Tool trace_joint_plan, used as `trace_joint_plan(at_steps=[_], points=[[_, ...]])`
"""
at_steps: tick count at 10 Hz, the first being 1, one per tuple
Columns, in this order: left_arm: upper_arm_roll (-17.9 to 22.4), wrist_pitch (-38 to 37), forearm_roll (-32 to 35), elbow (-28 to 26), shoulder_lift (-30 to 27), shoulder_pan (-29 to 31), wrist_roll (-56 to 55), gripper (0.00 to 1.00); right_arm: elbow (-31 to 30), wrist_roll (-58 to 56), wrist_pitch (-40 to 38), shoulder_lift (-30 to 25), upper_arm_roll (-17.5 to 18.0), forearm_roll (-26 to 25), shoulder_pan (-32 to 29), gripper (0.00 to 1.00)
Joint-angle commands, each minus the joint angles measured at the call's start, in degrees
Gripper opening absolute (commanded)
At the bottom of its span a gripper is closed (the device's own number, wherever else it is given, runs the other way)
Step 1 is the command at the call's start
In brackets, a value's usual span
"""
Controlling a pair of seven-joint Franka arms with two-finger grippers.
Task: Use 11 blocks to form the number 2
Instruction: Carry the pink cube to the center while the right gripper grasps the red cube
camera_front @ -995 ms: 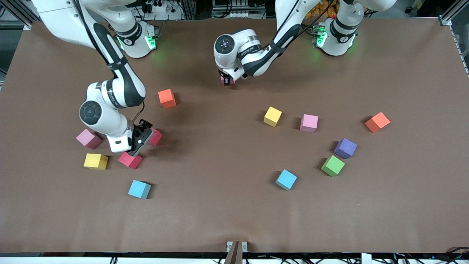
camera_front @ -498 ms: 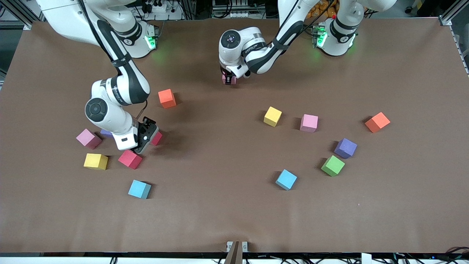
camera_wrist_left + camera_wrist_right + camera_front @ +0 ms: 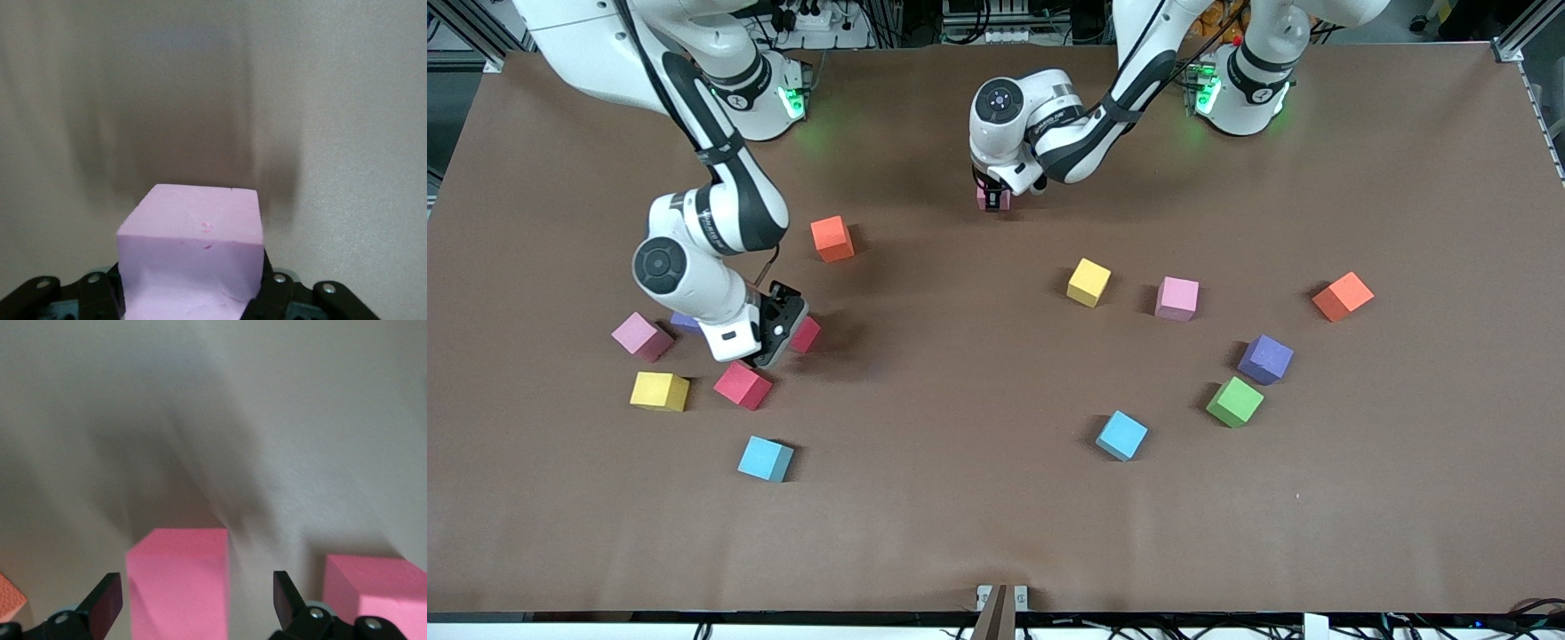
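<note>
My left gripper point(image 3: 992, 194) is shut on a pink block point(image 3: 193, 253), low over the table's middle near the robots' bases. My right gripper point(image 3: 781, 336) hangs open above a red block point(image 3: 807, 335), its fingers point(image 3: 107, 600) apart from the block's sides point(image 3: 179, 583). Beside it lie another red block point(image 3: 743, 386), a pink one point(image 3: 641, 336), a yellow one point(image 3: 659, 391), a light blue one point(image 3: 766, 459) and a half-hidden purple one point(image 3: 685, 324). Toward the left arm's end lie yellow point(image 3: 1088, 283), pink point(image 3: 1177, 298), purple point(image 3: 1265, 359), green point(image 3: 1234, 402) and light blue point(image 3: 1121, 436) blocks.
Two orange cubes lie on the brown table: one point(image 3: 831, 238) between the right gripper and the right arm's base, one point(image 3: 1343, 296) toward the left arm's end. A small metal bracket point(image 3: 1001, 597) sits at the table's edge nearest the camera.
My left gripper has carried the pink block a little toward the left arm's end. My right gripper has barely moved.
</note>
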Motion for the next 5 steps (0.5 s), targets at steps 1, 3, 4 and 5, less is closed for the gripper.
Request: trace_joint_plan(at_steps=[1,3,4,5], points=[[0.33,0.06,2.06,-1.35,-0.88,-0.54,-3.87,0.95,-2.07,-1.39,2.04,-0.55,-0.04,1.31,0.62,1.0],[0.24,-1.35,2.06,-1.26,-1.66,-0.71,-4.04,1.0,-2.69,-1.48,4.49,0.67,-0.13,1.31,0.44,1.0],[0.24,-2.05,2.15,-1.17,-2.36,-0.63,-4.04,1.0,-3.03,-1.65,6.76,1.46,-0.13,1.31,-0.16,1.0],[0.06,-3.19,2.06,-1.17,-3.07,-0.63,-4.04,1.0,-3.56,-2.0,7.22,1.47,-0.04,1.31,-0.17,1.0]])
